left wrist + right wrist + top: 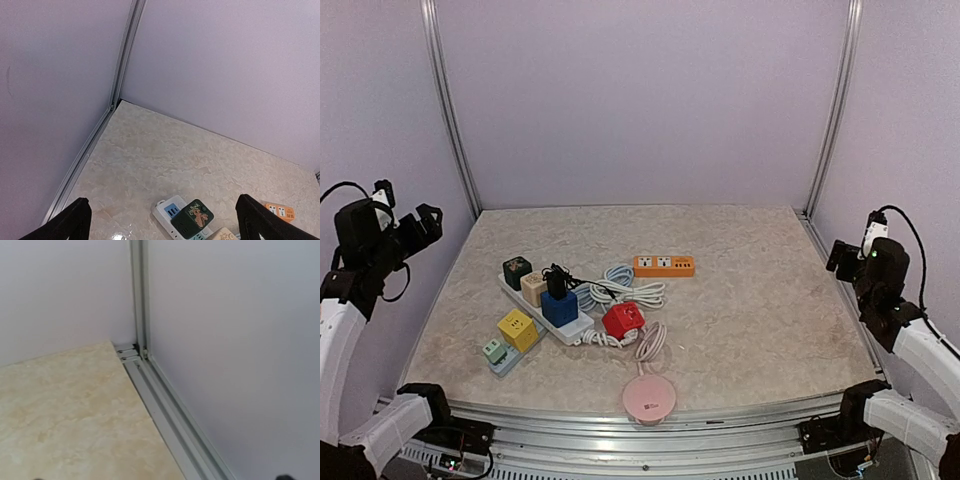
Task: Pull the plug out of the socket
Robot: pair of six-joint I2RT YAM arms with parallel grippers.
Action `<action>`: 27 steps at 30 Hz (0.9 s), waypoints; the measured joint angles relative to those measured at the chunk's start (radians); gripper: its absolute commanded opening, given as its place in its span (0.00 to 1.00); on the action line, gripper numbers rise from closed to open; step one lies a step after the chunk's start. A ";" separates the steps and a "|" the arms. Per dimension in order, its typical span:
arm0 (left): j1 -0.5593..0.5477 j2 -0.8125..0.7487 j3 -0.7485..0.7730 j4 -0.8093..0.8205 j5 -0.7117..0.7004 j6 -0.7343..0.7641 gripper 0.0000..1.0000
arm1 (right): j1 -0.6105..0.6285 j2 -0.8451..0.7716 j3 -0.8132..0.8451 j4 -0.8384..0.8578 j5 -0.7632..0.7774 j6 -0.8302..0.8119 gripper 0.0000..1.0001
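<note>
The black plug (557,279) stands in the blue cube, on the white socket strip (578,326) on the desk (750,300). The left claw (162,199) gapes wide; the right claw (842,256) does too.

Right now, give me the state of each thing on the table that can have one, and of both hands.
black plug: seated in the blue cube, not yet pulled.
blue cube: seated on the white power strip.
orange power strip: lying flat, nothing plugged in.
white cable: loosely coiled.
left hand: open, empty, raised off the table.
right hand: open, empty, raised.
</note>
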 measured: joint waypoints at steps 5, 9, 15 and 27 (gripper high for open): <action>0.020 0.020 -0.001 0.003 0.028 0.000 0.99 | 0.000 -0.013 0.000 -0.003 0.009 -0.001 1.00; 0.029 0.010 -0.012 0.017 0.043 -0.008 0.99 | 0.000 -0.014 0.002 -0.002 -0.017 0.000 1.00; 0.018 -0.030 -0.058 0.046 0.071 -0.015 0.99 | 0.000 -0.024 0.017 0.014 -0.090 0.026 1.00; -0.269 0.084 -0.119 0.060 0.095 -0.114 0.99 | 0.036 0.079 0.099 -0.007 -0.414 0.099 0.97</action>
